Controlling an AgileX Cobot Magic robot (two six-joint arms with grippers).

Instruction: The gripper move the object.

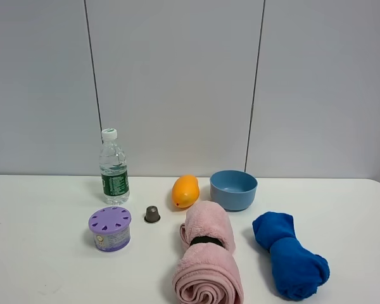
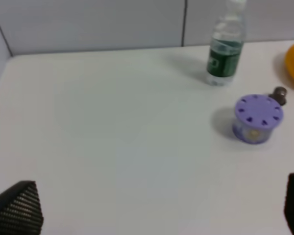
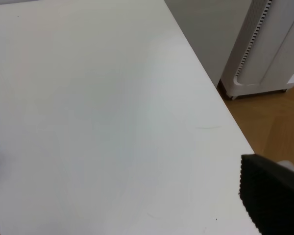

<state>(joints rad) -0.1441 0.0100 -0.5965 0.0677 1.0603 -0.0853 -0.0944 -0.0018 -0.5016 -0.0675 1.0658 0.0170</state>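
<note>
The object, a tiny dark grey-brown capsule (image 1: 152, 214), stands on the white table (image 1: 38, 253) between a purple vented container (image 1: 110, 228) and an orange fruit (image 1: 185, 190). In the left wrist view the capsule (image 2: 280, 94) peeks out just behind the purple container (image 2: 258, 117). No arm shows in the exterior high view. My left gripper (image 2: 157, 215) is open and empty, its black fingertips (image 2: 19, 208) wide apart, well short of the capsule. My right gripper (image 3: 132, 210) is open and empty over bare table near the right edge.
A water bottle (image 1: 114, 168) stands behind the purple container. A blue bowl (image 1: 233, 189), a rolled pink towel (image 1: 207, 256) and a blue cloth (image 1: 290, 253) lie right of the capsule. The table's right edge (image 3: 220, 105) drops to a wooden floor with a white appliance (image 3: 269, 49).
</note>
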